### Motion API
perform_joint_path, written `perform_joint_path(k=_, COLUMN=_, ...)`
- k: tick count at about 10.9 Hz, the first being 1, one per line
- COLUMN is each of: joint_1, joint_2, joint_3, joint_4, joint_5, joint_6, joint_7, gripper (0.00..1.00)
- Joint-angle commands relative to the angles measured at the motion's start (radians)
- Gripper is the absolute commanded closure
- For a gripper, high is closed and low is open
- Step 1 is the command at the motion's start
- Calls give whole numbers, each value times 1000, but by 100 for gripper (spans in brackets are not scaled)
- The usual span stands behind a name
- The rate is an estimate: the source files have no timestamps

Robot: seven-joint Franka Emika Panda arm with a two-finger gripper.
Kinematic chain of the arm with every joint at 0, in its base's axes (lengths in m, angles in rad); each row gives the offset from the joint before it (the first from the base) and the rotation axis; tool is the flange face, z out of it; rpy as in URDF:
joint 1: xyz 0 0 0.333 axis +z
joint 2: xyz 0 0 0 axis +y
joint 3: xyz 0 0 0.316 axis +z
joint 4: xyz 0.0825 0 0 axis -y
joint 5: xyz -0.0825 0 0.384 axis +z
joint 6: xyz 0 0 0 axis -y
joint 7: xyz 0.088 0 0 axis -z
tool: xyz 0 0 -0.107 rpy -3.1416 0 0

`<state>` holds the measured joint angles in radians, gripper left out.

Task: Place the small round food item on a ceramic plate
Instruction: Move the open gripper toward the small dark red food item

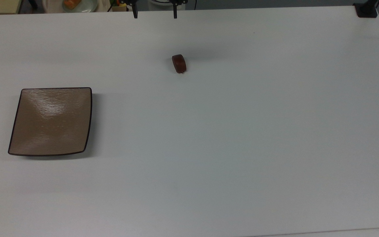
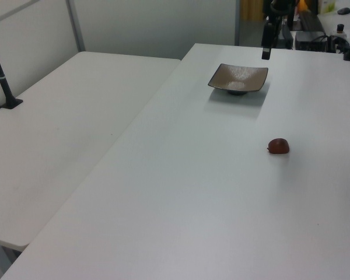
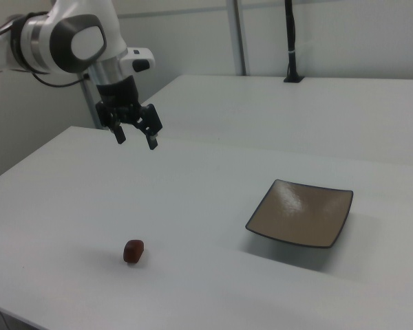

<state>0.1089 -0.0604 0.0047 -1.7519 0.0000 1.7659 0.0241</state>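
Small dark reddish-brown oval food lump [image 1: 179,63] untouched on white worktop [image 1: 229,138]; square tan glossy ceramic plate [image 1: 52,121] empty; tool [image 3: 134,132] spread open, aloft; pick, carry, place all left

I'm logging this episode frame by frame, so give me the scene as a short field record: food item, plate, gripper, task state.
food item: small round food item, dark reddish-brown, lying on the white table, untouched
plate: ceramic plate, square, tan-brown, nothing on it, away from the item
gripper: gripper, open, holding nothing, in the air above the table, away from the item
task state: item not yet picked up
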Motion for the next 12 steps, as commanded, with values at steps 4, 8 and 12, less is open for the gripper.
perform_joint_path(k=4, joint_1=3, joint_2=16, joint_3=-22, joint_4=-118, joint_5=-21, joint_6=53, joint_7=-257, gripper=0)
perform_joint_path(k=8, joint_1=-5, joint_2=7, joint_3=-23, joint_4=-228, joint_5=-66, joint_6=55, joint_7=-250, gripper=0)
perform_joint_path(k=12, joint_1=1, joint_2=8, joint_3=-22, joint_4=-320, joint_5=-71, joint_6=64, joint_7=-247, gripper=0)
